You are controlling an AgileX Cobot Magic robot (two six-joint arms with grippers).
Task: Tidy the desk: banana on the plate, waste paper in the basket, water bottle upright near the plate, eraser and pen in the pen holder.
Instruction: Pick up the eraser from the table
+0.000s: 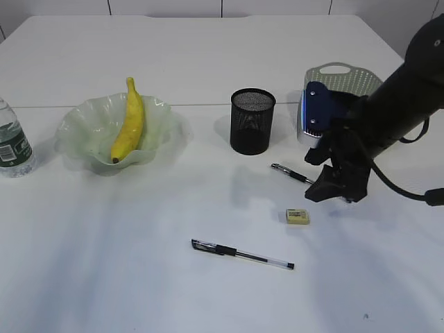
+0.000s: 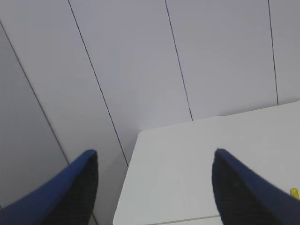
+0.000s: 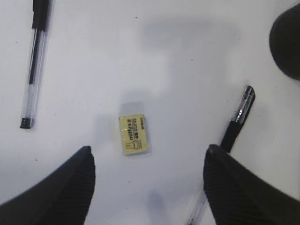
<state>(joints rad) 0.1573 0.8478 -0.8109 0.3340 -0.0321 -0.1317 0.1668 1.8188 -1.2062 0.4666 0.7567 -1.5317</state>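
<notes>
Right gripper (image 3: 147,187): jaws spread wide, nothing held, poised above the table (image 1: 139,277) with the eraser (image 3: 135,135) lying flat between and just ahead of the fingertips. Likely aligned for an eraser pick.

Left gripper (image 2: 154,187): jaws spread, empty, raised clear of the work, facing wall panels and a table corner.

Count and position:
- Pens, two. First pen (image 1: 243,254) lying near the front, well apart from the pen holder (image 1: 252,121). Second pen (image 1: 291,173) just beside the right gripper, partly hidden by it, between holder and eraser.
- Eraser, one, on the table, outside the holder.
- Banana (image 1: 130,125), one, resting in the plate (image 1: 83,132); step judged complete.
- Water bottle (image 1: 12,142), one, upright, just left of the plate.
- Basket (image 1: 343,76), one, behind the right arm; contents not visible.
- Waste paper: none visible on the table.
</notes>
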